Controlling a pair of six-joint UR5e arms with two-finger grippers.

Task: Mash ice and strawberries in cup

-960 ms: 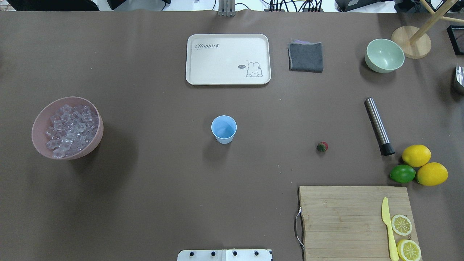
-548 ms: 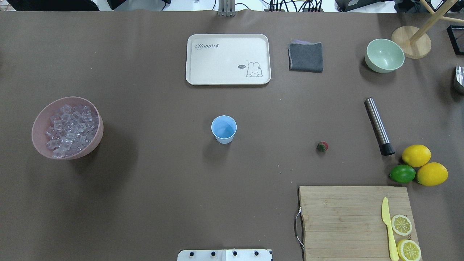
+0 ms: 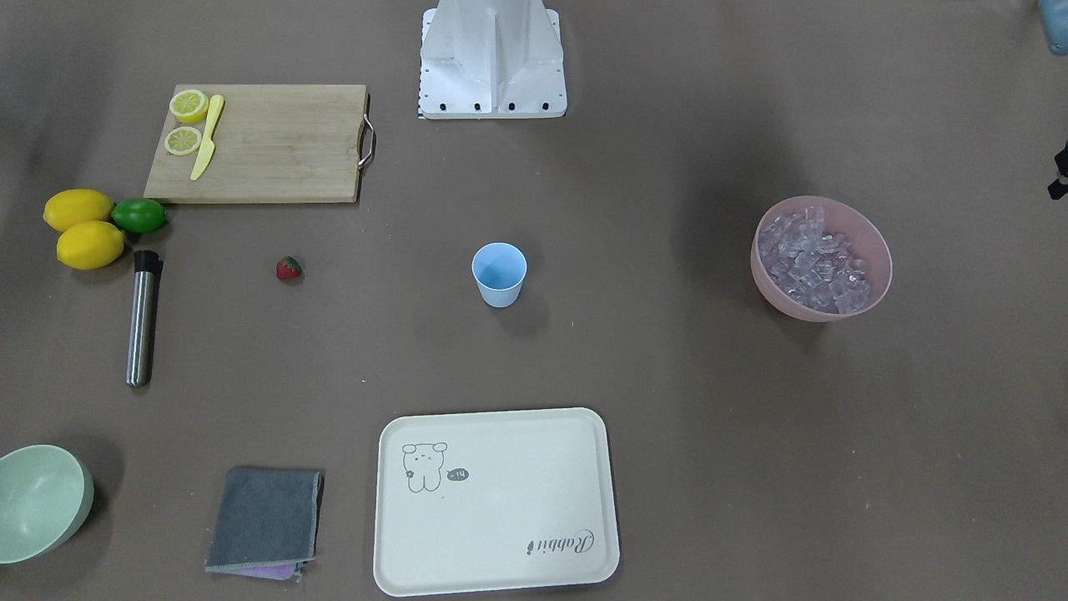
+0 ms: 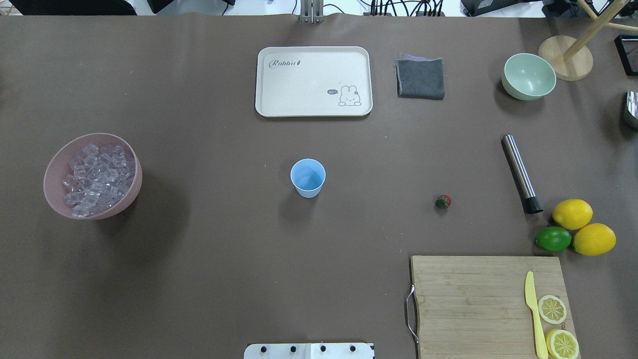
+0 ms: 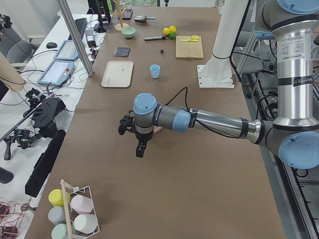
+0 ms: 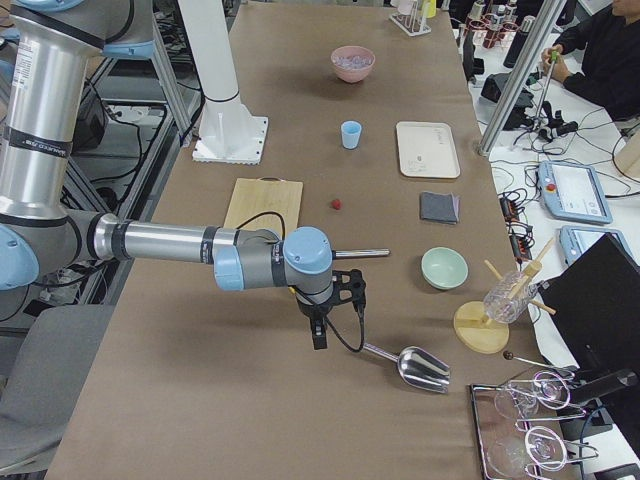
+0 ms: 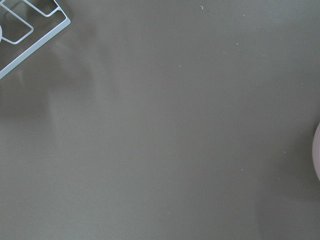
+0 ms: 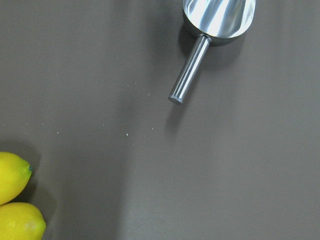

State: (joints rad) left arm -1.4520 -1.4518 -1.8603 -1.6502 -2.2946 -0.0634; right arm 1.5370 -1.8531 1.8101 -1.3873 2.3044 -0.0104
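Right gripper (image 6: pixel 319 337): is hanging over bare table near the metal scoop (image 8: pixel 218 15); released or clenched, I cannot tell.
Left gripper (image 5: pixel 141 151): is hovering near the pink bowl (image 4: pixel 50 172); its state is not showing either.
Ice (image 4: pixel 97 179): is sitting heaped in that bowl.
Strawberry (image 4: pixel 443 201): is lying loose near the muddler (image 4: pixel 521 173).
Cup (image 4: pixel 308 177): is standing upright, empty, mid-table, well apart from both.
Doing it well: loading is probably coming first; gripping the scoop's handle end and keeping it level should be limiting spills.

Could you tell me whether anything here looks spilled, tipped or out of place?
Nothing stands out: the cup is upright, the ice is inside the pink bowl, and the strawberry looks whole.
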